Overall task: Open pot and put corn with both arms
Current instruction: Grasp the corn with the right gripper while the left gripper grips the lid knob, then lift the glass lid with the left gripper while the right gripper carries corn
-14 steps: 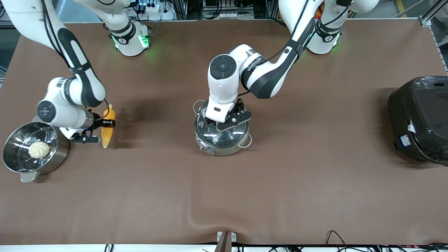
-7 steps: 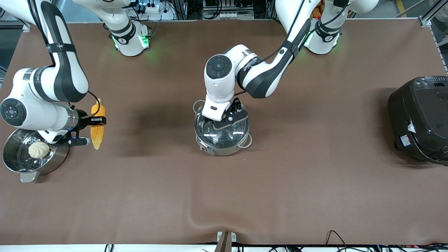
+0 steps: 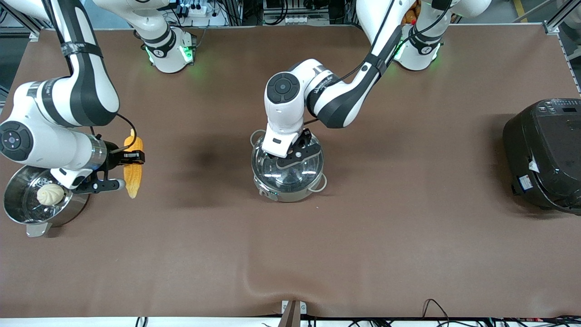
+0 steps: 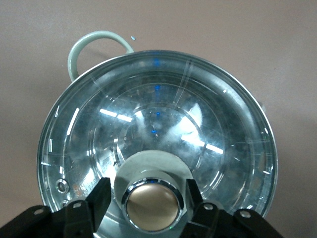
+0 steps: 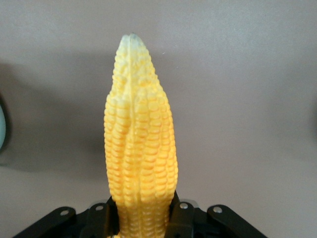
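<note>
The steel pot [image 3: 287, 187] stands mid-table with its glass lid [image 3: 297, 171] on. My left gripper [image 3: 291, 156] is over the lid. In the left wrist view its fingers [image 4: 104, 191] stand open on either side of the tan knob [image 4: 151, 208], close to it, and the gripper's middle [image 4: 148, 186] lies over the knob. My right gripper [image 3: 132, 159] is shut on the yellow corn [image 3: 133, 179] and holds it above the table beside the steamer pot. In the right wrist view the corn [image 5: 140, 144] sticks out from the shut gripper [image 5: 143, 218].
The steamer pot [image 3: 18, 213] with a white bun [image 3: 50, 194] in it sits at the right arm's end. The black rice cooker [image 3: 544, 154] sits at the left arm's end. A pale loop handle [image 4: 81, 44] sticks out from the pot.
My right arm has lifted the corn and swung it a little toward the steamer pot, then back. My left gripper has settled slightly over the lid knob. The lid stays on.
</note>
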Controlling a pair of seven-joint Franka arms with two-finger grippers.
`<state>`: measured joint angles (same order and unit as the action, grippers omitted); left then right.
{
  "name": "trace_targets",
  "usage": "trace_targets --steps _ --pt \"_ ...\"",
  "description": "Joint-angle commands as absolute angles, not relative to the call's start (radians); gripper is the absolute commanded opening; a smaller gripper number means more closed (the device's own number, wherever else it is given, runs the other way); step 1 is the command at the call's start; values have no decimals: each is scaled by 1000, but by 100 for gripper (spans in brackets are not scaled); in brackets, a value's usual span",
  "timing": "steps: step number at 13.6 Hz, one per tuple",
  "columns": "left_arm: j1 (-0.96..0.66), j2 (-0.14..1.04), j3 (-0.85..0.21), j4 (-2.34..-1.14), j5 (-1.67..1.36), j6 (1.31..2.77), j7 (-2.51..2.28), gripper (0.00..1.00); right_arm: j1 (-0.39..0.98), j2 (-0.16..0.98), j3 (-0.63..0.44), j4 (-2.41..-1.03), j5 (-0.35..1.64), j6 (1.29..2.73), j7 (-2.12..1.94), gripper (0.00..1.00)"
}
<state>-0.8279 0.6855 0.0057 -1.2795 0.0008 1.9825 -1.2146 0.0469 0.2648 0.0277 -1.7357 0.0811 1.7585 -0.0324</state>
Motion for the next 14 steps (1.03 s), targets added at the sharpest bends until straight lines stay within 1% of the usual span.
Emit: trace_targets --steps 1,2,3,9,12,14 --pt "-835 701 17 -1252 -9 1983 -1201 23 61 279 26 -1660 123 1694 -20 3" --pt "-834 701 17 -1252 -9 1982 -1201 7 69 279 25 -1629 147 1668 -12 3" --pt "-834 701 17 -1253 -11 1980 -1201 0 83 281 25 -1609 159 1661 18 3" --pt "-833 696 15 -1256 -14 1967 -1201 0 216 281 25 -1563 164 1660 242 3" --pt "-821 635 9 -1256 -20 1886 -1190 0 310 285 25 -1545 192 1672 376 3" --pt "-813 568 12 -1262 -46 1844 -1181 0 314 298 23 -1529 216 1674 377 3"
